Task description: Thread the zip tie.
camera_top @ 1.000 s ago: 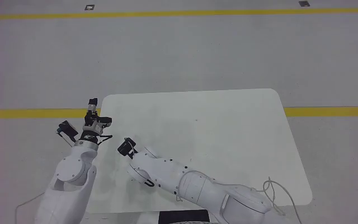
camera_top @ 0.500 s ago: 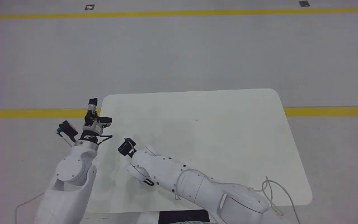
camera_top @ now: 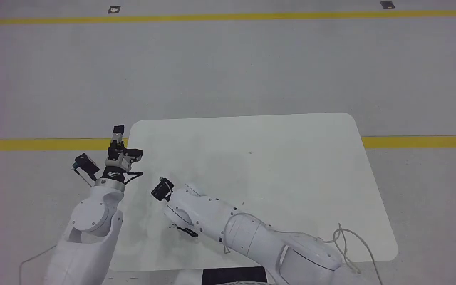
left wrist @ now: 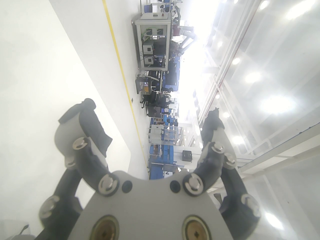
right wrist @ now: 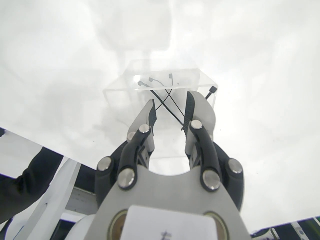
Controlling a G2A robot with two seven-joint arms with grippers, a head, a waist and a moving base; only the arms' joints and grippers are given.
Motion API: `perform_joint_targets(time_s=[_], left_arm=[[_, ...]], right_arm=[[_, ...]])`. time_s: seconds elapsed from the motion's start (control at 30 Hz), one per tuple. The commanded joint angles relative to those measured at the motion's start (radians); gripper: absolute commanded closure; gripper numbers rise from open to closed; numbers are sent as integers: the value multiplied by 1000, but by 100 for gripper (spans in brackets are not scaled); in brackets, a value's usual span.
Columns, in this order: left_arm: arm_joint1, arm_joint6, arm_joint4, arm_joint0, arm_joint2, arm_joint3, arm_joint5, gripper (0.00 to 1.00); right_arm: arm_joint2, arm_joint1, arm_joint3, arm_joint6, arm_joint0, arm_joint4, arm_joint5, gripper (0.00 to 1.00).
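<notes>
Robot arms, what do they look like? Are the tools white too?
The left arm and right arm are smooth, rounded and white. The left tool and right tool have silver bases, black links, round silver bolts and black pads.

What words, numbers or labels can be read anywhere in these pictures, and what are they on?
No text can be read.
White label on the base of the right gripper: a dark mark, cut off at the picture's edge, unreadable.
Two small dark floor markers beyond the table: too small to read.
</notes>
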Motion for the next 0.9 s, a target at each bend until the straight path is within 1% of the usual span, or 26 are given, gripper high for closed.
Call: perform_joint_targets(time_s=[0.0, 0.17, 0.3, 0.4, 0.67, 0.87], left_arm=[[0, 0, 0, 0, 0, 0, 0, 0], [0, 0, 0, 0, 0, 0, 0, 0], [0, 0, 0, 0, 0, 0, 0, 0], [0, 0, 0, 0, 0, 0, 0, 0], [0, 0, 0, 0, 0, 0, 0, 0], [0, 0, 0, 0, 0, 0, 0, 0]], right_arm=[[-2, -3, 7, 2, 6, 13, 1, 73], [-14, -9, 14, 9, 18, 34, 4, 74], [-27, -11, 5, 19, 24, 43, 12, 76], [-31, -12, 6, 36, 27, 59, -1, 76], [-32, -18, 45, 30, 39, 107, -34, 76], [-44, -24, 78, 22, 51, 141, -37, 75]])
